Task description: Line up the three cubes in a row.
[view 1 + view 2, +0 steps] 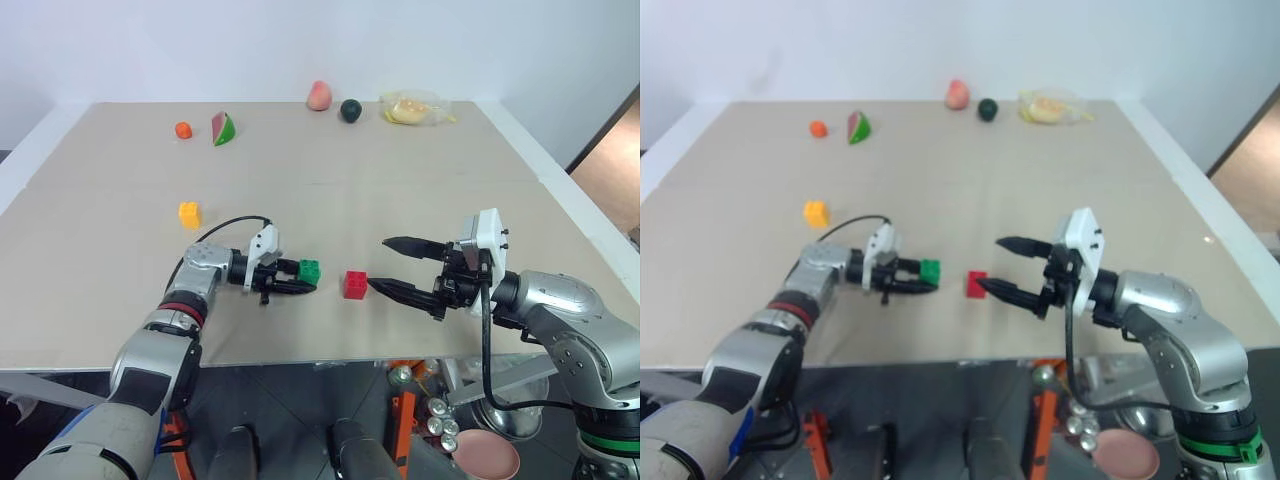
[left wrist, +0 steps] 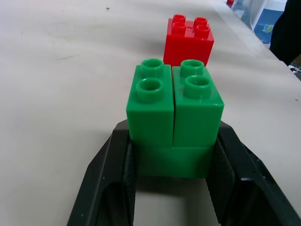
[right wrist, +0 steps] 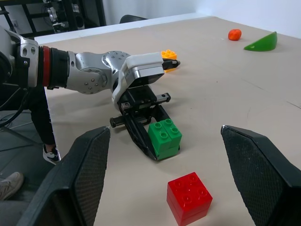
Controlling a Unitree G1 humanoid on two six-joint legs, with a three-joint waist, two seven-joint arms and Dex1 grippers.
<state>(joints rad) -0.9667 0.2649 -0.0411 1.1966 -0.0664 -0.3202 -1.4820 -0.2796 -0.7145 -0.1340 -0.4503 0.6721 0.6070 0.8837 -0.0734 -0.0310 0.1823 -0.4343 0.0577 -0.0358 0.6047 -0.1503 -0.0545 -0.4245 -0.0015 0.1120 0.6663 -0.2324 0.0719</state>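
My left fingers clamp the studded green cube; the red cube sits at its 3 o'clock, the yellow cube at 10. My right fingers gape apart.

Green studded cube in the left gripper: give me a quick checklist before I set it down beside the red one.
1. Grip: left gripper shut on the green studded plastic cube, a finger on each side: ok.
2. Green cube upright, studs on top: ok.
3. Red studded plastic cube upright on the beige table, apart from the green one: ok.
4. Right gripper open, one finger close to the red cube; whether it touches: cannot tell.
5. Green cube on or just above the table: cannot tell.
6. Yellow studded plastic cube far from the other two, row incomplete: not ok.
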